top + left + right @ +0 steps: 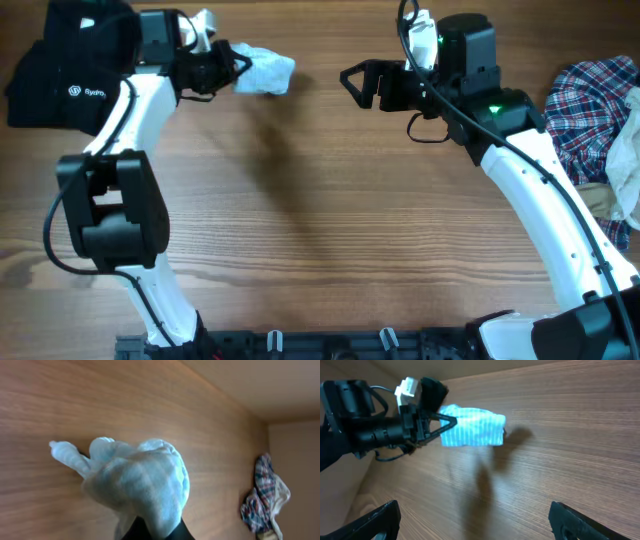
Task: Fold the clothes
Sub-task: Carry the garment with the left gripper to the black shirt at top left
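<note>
I see my left gripper (232, 68) pinching the pale-blue striped garment (265, 70) above the table (330, 220); my right gripper (352, 86) hangs spread wide, empty.

On my overhead feed, the only lettering I can find is on the black, soft, crumpled garment (45, 70) at the far left. It carries a small round white emblem (74, 91) and, just to the right of that, a short white printed word (95, 92). The word seems to begin with a capital R, but the rest is too small for me to read. I can read nothing in either wrist view.
</note>
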`<state>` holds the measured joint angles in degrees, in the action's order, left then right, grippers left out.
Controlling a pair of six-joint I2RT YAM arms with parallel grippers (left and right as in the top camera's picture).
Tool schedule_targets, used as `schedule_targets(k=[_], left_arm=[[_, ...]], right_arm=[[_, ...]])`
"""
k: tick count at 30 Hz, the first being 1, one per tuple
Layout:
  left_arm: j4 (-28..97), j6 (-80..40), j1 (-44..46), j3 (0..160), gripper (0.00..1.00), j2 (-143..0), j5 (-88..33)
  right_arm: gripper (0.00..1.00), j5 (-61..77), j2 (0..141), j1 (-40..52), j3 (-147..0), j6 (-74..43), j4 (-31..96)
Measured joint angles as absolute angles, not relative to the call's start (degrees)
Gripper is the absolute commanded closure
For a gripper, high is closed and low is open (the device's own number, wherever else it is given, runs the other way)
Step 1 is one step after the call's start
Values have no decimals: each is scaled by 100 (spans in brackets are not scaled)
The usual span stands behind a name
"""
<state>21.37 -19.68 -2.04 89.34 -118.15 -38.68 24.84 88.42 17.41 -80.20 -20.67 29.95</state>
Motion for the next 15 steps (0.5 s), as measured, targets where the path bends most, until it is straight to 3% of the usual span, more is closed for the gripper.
schedule_targets(k=[15], left_arm=[[1835, -1431, -985, 9612, 96, -11815, -2967]], right_arm=[[5, 2237, 8842, 1638, -8020, -1916, 3236]])
